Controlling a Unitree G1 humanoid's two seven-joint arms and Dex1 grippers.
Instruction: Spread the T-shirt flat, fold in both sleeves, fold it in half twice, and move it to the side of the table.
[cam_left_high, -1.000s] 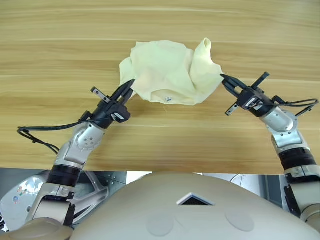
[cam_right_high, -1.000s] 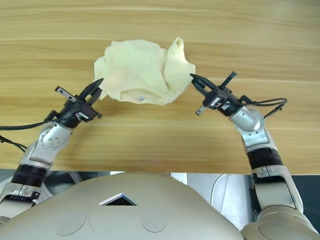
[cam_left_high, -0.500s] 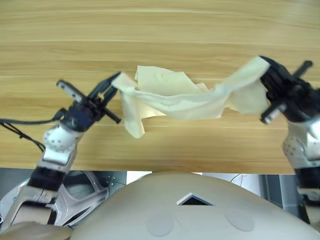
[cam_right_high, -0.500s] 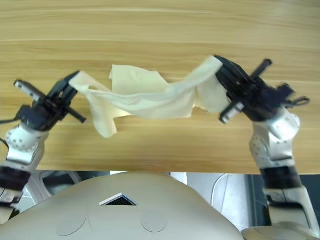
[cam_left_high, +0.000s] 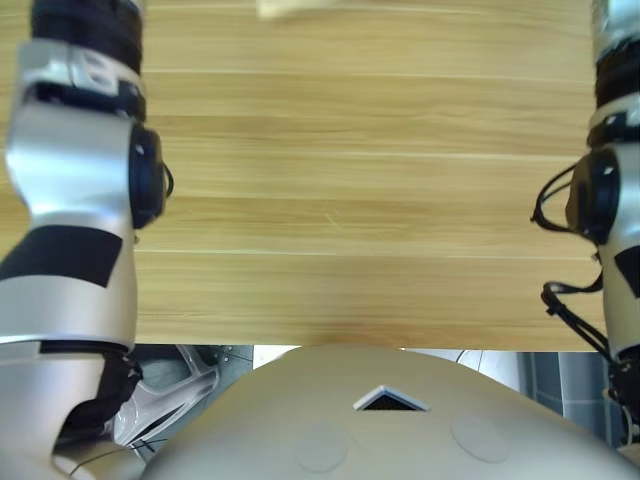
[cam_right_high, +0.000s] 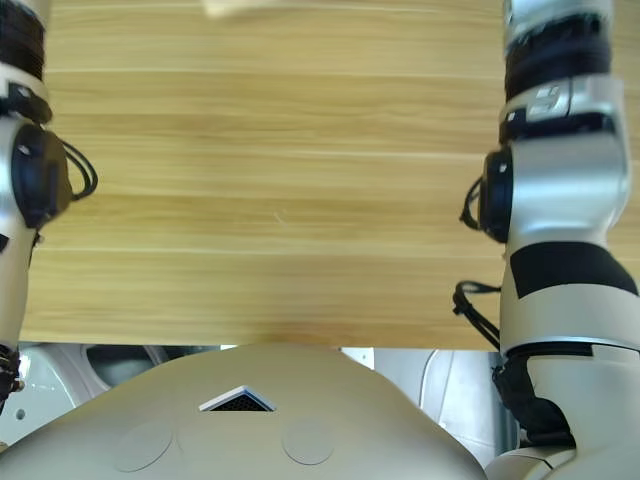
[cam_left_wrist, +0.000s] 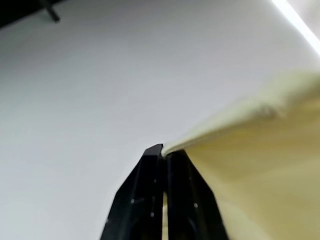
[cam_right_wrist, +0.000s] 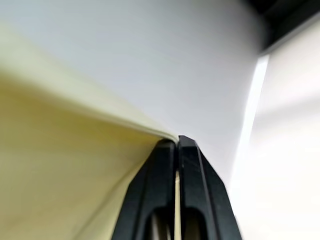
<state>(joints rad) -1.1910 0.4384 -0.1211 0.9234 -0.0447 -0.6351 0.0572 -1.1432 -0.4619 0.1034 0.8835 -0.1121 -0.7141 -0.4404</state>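
The light wooden desk (cam_left_high: 340, 200) stretches away between the silver-and-black left arm (cam_left_high: 80, 200) and right arm (cam_right_high: 560, 190), both reaching up past the head views' upper edge. Farther out, a scrap of the pale yellow T-shirt (cam_left_high: 290, 8) shows at that edge, above the desk's far part. In the wrist views the left tool (cam_left_wrist: 161, 151) is clenched on one edge of the cloth and the right tool (cam_right_wrist: 177, 141) pinches another — the fabric runs taut away from each pair of black fingers.
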